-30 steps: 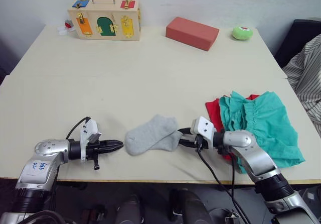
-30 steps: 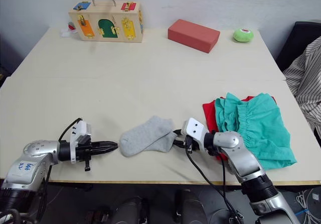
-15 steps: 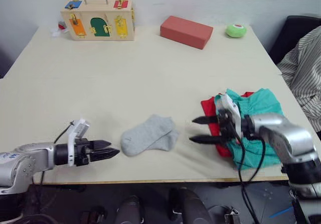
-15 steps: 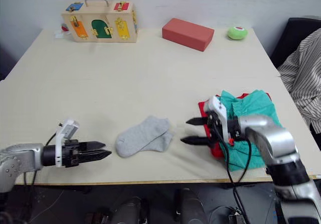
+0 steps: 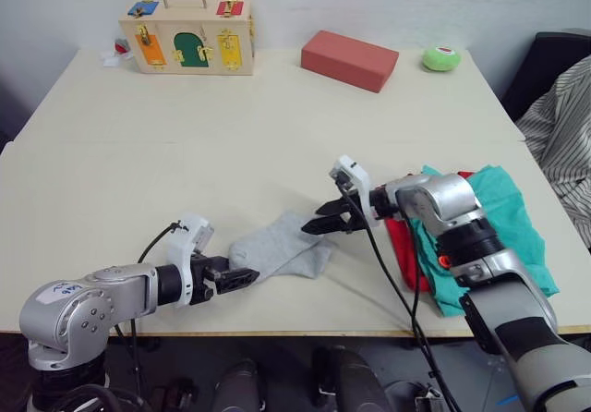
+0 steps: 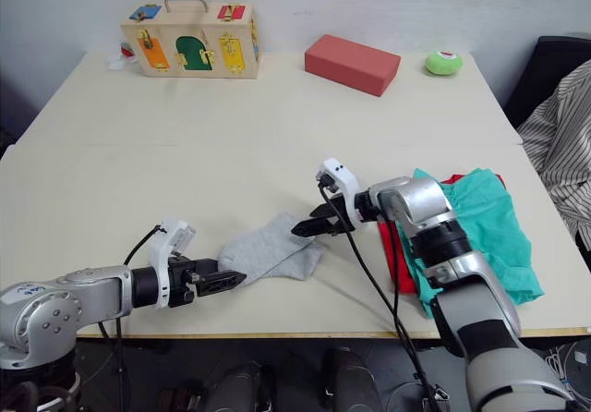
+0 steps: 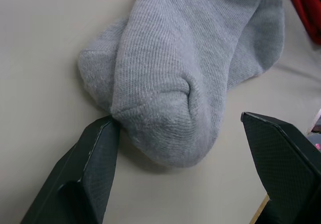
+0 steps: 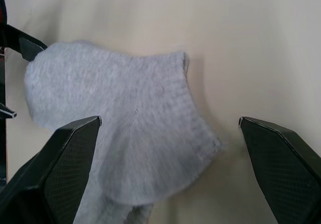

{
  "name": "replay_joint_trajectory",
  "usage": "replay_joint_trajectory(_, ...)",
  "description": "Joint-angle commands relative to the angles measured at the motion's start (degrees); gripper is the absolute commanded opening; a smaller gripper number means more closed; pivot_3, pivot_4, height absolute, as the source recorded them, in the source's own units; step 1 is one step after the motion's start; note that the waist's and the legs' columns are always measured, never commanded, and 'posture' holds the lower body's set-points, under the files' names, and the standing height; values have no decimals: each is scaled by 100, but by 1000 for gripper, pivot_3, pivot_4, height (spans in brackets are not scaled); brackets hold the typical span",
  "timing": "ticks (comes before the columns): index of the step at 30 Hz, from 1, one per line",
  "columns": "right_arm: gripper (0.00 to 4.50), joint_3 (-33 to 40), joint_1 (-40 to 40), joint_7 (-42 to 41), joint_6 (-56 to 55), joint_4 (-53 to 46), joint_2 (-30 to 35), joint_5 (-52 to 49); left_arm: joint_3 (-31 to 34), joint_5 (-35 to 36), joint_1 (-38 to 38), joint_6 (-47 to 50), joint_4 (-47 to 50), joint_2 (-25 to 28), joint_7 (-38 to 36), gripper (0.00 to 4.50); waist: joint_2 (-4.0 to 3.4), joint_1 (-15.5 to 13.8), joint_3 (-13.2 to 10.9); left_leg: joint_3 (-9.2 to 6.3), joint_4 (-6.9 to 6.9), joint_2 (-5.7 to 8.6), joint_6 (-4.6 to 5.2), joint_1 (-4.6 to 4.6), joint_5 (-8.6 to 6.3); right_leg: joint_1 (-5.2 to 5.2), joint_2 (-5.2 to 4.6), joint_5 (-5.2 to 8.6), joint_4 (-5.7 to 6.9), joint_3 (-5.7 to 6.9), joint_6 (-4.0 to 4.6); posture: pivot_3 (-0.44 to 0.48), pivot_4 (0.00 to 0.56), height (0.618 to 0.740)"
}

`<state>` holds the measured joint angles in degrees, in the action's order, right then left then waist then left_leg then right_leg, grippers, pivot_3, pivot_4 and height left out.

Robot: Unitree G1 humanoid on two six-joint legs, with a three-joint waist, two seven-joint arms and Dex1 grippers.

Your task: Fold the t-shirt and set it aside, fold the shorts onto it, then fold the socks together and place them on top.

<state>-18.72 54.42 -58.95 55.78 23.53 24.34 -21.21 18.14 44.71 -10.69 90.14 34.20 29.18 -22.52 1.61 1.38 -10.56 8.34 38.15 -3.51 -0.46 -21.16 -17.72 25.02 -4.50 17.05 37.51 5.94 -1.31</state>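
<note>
The small light grey soft cloth socks (image 5: 282, 251) lie stacked one on the other near the front edge of the wide pale beige surface (image 5: 231, 144), directly between the two sets of jaws. The teal-green cloth shorts with the gathered waist (image 5: 499, 232) rest on the bright red cloth t-shirt (image 5: 399, 244) just behind the right jaws, under and beside that arm; only a red strip of the shirt shows along the edge of the shorts nearest the socks.

Far beyond both jaws, along the back of the surface, stand a wooden latch box with coloured doors and a metal handle (image 5: 185, 35), a red rectangular block (image 5: 349, 59) and a small green round object (image 5: 441, 58). A striped grey and white cloth (image 5: 563, 144) hangs off to the side beyond the right arm.

The left jaws (image 5: 242, 277) are spread wide, holding nothing; the rounded end of the socks sits between them, and one black finger (image 7: 95, 158) touches or nearly touches the cloth edge. The right jaws (image 5: 321, 220) are also wide open and empty, poised just above the opposite end of the socks, with the grey cloth lying between its two black fingers (image 8: 55, 163) in the right wrist view; I cannot tell whether they touch it.
</note>
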Motion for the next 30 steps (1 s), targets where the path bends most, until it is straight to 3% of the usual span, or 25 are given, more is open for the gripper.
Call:
replay_joint_trajectory(1, 4500, -88, 142, -63, -303, 209, 10, 294, -209, -93, 285, 169, -20, -94, 129, 3588, -1, 18, 1, 0, 0, 1, 0, 3, 0, -5, -1, 0, -1, -1, 0, 0, 150, 740)
replay_joint_trajectory(3, 4500, -85, 154, -136, -355, 263, 10, 324, -287, -169, 413, -14, -51, -65, 155, 3123, -1, 19, 1, 0, 0, 1, 0, 11, -1, -15, -1, 0, -4, 0, 0, 0, 150, 740)
replay_joint_trajectory(6, 3923, -161, 99, -282, -421, 208, -7, 382, -426, -316, 633, -418, -187, -8, 127, 2207, -8, 19, 5, -1, -3, 0, -2, 14, -2, -17, 0, 0, -6, 1, 0, 0, 150, 740)
replay_joint_trajectory(13, 1478, -111, -15, -418, -526, 166, -84, 493, -542, -309, 770, -833, -358, 66, -47, 39, -11, 19, 6, -1, -5, 0, -1, 11, -5, -16, -1, 0, -11, 1, 0, 0, 150, 740)
replay_joint_trajectory(17, 85, -16, -64, -468, -676, 148, -79, 530, -465, -228, 820, -1019, -391, 122, -212, 0, -11, 18, 6, -2, -6, 0, 0, 9, -7, -15, -2, 0, -13, 2, 0, 0, 150, 740)
replay_joint_trajectory(30, 36, 463, -164, -739, -328, -933, 242, 65, 212, 386, 772, -1446, -618, 879, -1120, 0, -15, 38, 2, 4, -11, -7, -3, -24, -9, 30, 3, 2, -10, -1, 3, 0, 150, 740)
